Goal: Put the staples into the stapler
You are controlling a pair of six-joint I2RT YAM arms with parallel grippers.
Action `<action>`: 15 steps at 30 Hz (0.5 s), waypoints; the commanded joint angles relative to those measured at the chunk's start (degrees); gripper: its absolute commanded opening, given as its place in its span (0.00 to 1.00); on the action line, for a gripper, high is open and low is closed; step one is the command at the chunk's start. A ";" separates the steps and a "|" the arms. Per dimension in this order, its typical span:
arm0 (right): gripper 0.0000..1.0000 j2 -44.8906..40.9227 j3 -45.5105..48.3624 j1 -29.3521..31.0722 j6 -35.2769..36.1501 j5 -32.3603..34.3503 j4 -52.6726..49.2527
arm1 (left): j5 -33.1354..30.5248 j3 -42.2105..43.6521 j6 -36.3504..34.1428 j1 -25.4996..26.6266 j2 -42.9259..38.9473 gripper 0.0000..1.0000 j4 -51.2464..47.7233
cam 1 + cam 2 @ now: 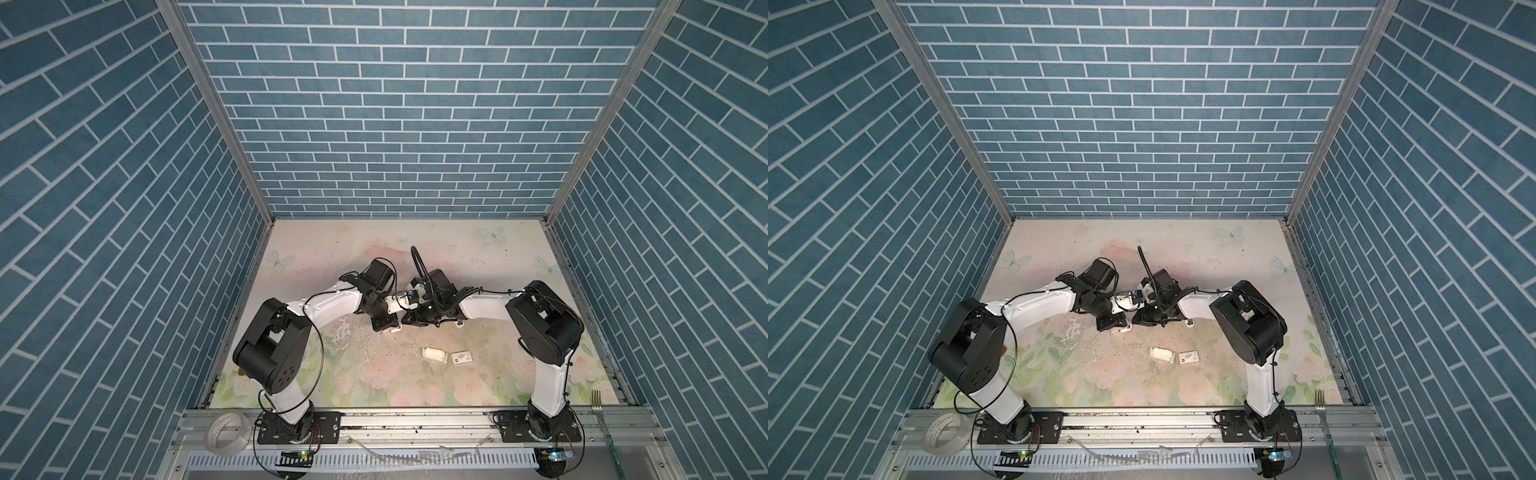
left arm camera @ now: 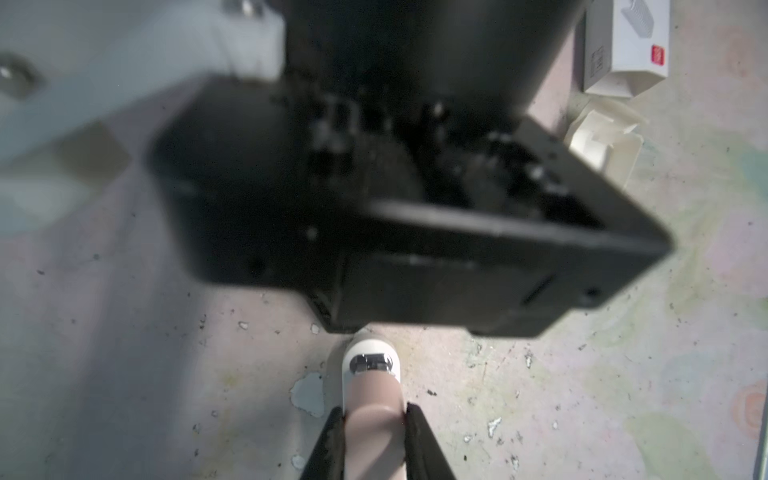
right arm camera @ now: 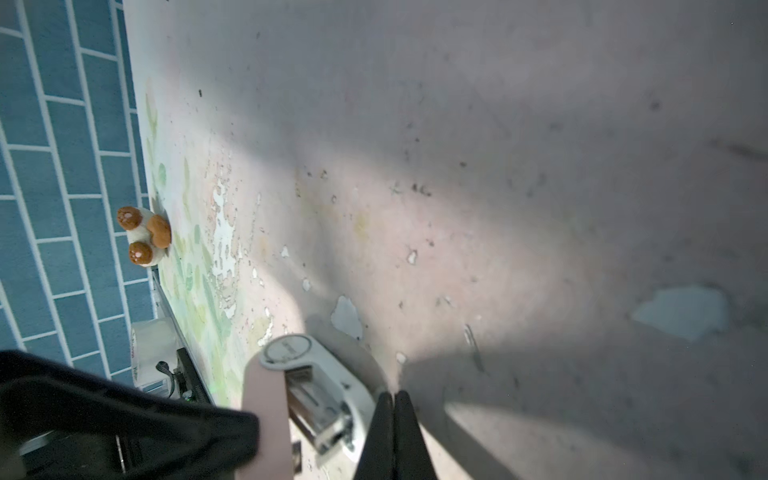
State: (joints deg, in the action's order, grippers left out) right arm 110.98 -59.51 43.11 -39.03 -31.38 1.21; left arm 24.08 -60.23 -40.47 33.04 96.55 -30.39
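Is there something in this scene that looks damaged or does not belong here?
Yes. The table's floral cover is flaked off in white patches, and a fork lies on the front rail, unrelated to stapling.

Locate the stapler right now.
Table centre, where the two arms meet: the stapler is clamped in the left gripper, with the shut right gripper right beside it. The white tray lies nearer the arm bases, slightly right.
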 commanded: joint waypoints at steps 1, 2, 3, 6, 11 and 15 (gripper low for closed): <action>0.06 -1.59 1.32 0.26 -0.35 3.74 -2.44 | -2.20 0.40 0.07 0.02 2.05 0.16 -4.38; 0.06 -1.85 1.40 0.13 -0.34 4.24 -2.44 | -2.27 0.33 0.04 0.01 2.23 0.16 -4.37; 0.07 -1.99 1.50 0.05 -0.35 4.75 -2.44 | -2.28 0.37 0.04 0.02 2.28 0.16 -4.26; 0.07 -2.65 1.76 -0.34 -0.61 5.73 -1.86 | -2.35 0.19 0.13 0.10 2.66 0.15 -4.49; 0.07 -4.41 2.73 -0.82 -0.79 7.98 -1.74 | -2.35 0.37 0.04 0.19 2.58 0.15 -4.63; 0.07 -7.50 3.03 -1.45 0.44 10.96 -4.06 | -2.60 0.35 -0.22 0.27 2.85 0.15 -5.11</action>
State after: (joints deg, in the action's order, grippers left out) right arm 106.96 -56.71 42.26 -39.13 -24.25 0.01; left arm 23.16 -60.31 -40.49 33.04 97.51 -31.38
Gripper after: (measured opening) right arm 0.067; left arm 0.247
